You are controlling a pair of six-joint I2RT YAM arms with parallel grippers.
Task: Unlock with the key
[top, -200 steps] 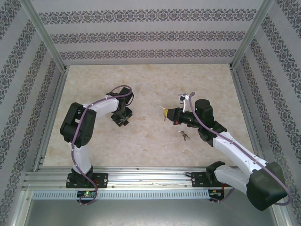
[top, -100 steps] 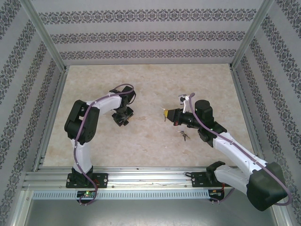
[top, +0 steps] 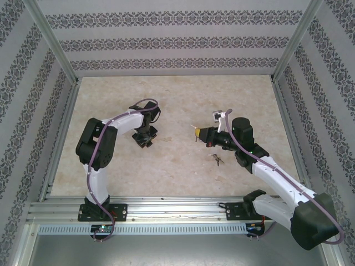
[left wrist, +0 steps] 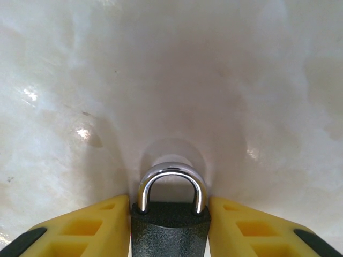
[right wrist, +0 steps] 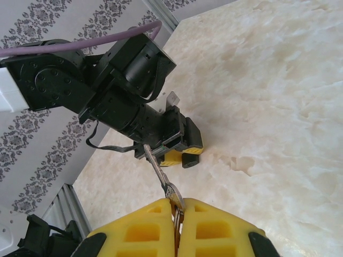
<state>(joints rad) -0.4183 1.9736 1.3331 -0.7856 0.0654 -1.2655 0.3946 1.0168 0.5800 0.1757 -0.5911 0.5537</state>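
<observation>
Padlock [left wrist: 170, 225]: dark, grainy-textured body with a bright chrome shackle [left wrist: 171, 182], which looks seated in the body on both legs. It sits between the fingers of the left end effector [left wrist: 170, 231], shackle end pointing sideways over the pale marbled desk [top: 177, 94]. Can't tell if the shackle touches the surface.

Left end effector: jaws partly closed, about the width of the lock body. Its yellow fingers [left wrist: 91, 222] sit flush against both sides of the body, so it is grasping the padlock. From above it hangs low over the left-centre of the desk [top: 145, 139], wrist bent down.

Right end effector [right wrist: 179, 214]: clenched tight on the head of a silver key [right wrist: 159, 170]. The blade sticks straight out past the yellow fingertips and points at the left arm. In the right wrist view the blade tip overlaps the left end effector's black housing. From above there is open desk between the two end effectors, so they are apart. The right one is held off the desk at right-centre [top: 198, 133], aimed left.

A small bunch of spare keys [top: 216, 159] lies flat on the desk, just near-side of the right end effector, untouched.
</observation>
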